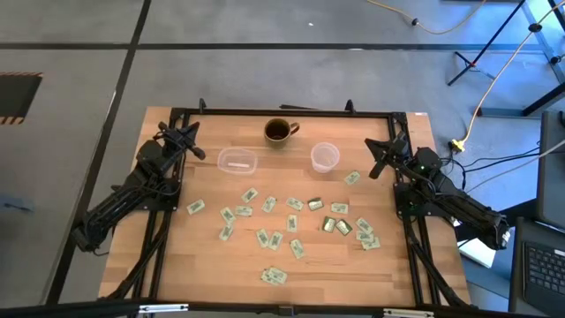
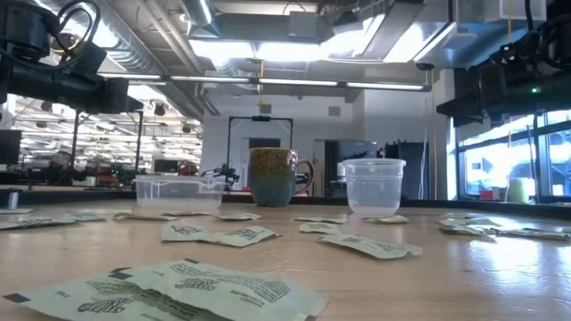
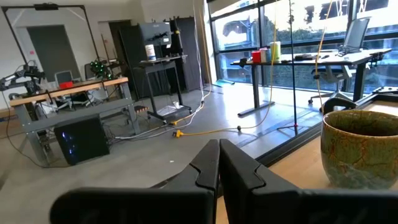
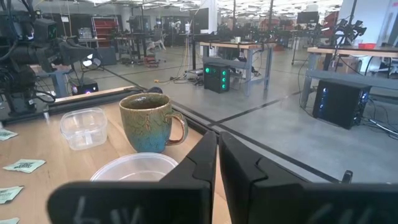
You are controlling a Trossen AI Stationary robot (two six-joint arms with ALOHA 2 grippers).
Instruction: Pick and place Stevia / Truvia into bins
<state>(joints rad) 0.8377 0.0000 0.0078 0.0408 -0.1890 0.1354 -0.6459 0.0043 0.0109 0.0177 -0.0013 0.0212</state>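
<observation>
Pale green Stevia sachets [image 1: 291, 223] are scattered flat across the middle and near part of the wooden table [image 1: 203, 265]. At the far edge, a shallow clear tub [image 1: 237, 162], a dark mug [image 1: 279, 132] and a clear round cup [image 1: 325, 156] are lined up. The left gripper [image 1: 198, 151] is raised over the far left corner, the right gripper [image 1: 377, 166] over the far right; both pairs of fingers are pressed together, empty.

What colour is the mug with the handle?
The mug is mottled green with golden-brown speckles, seen best in the right wrist view.
</observation>
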